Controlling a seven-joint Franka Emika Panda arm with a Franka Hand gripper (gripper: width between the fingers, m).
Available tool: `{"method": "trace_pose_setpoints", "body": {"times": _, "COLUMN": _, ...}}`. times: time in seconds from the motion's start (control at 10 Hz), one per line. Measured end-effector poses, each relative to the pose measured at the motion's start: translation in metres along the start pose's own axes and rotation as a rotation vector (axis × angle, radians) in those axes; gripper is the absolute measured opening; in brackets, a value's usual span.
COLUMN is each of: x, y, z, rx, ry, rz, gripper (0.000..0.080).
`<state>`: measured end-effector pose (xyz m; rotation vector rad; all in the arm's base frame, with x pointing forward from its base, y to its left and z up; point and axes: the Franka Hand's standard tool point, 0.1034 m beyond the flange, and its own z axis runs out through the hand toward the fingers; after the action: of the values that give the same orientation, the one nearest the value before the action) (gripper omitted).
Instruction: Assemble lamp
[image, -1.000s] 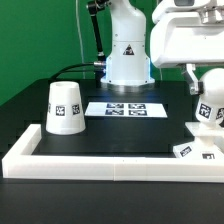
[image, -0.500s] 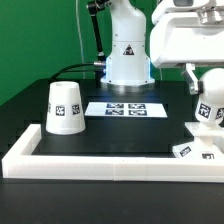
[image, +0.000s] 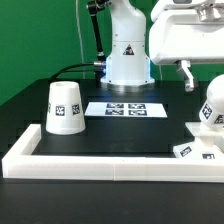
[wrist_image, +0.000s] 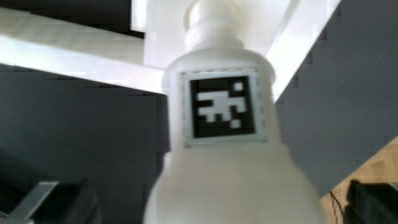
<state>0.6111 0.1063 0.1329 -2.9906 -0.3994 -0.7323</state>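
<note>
The white round bulb (image: 212, 108) with a marker tag leans to the right on the flat angular lamp base (image: 196, 150) at the exterior view's right edge. My gripper (image: 204, 76) hangs around the bulb's top, jaws open, one dark finger (image: 187, 78) showing left of it. In the wrist view the bulb (wrist_image: 222, 110) fills the middle, and my gripper (wrist_image: 214, 205) straddles it with dark fingers (wrist_image: 50, 200) apart from its sides. The tapered shade (image: 64, 106) stands mouth down on the black table at the exterior view's left.
The marker board (image: 126, 108) lies flat in front of the robot's white pedestal (image: 128, 55). A raised white rim (image: 100, 166) borders the table's front and left. A black cable runs behind the shade.
My gripper has let go of the bulb. The bulb leans to the right on the base. The shade has not moved.
</note>
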Motion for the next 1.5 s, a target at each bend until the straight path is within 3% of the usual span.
{"method": "trace_pose_setpoints", "body": {"times": 0.4, "x": 0.007, "y": 0.002, "z": -0.011, "rx": -0.001, "ry": 0.008, "rz": 0.001, "gripper": 0.0699}}
{"method": "trace_pose_setpoints", "body": {"times": 0.7, "x": 0.018, "y": -0.007, "z": -0.028, "rx": 0.015, "ry": -0.018, "rz": 0.008, "gripper": 0.0699}}
{"method": "trace_pose_setpoints", "body": {"times": 1.2, "x": 0.011, "y": -0.005, "z": -0.020, "rx": 0.016, "ry": -0.043, "rz": 0.008, "gripper": 0.0699}}
{"method": "trace_pose_setpoints", "body": {"times": 1.3, "x": 0.004, "y": -0.005, "z": -0.017, "rx": 0.032, "ry": -0.135, "rz": 0.010, "gripper": 0.0699}}
{"method": "trace_pose_setpoints", "body": {"times": 1.5, "x": 0.005, "y": -0.004, "z": -0.015, "rx": 0.052, "ry": -0.257, "rz": 0.029, "gripper": 0.0699}}
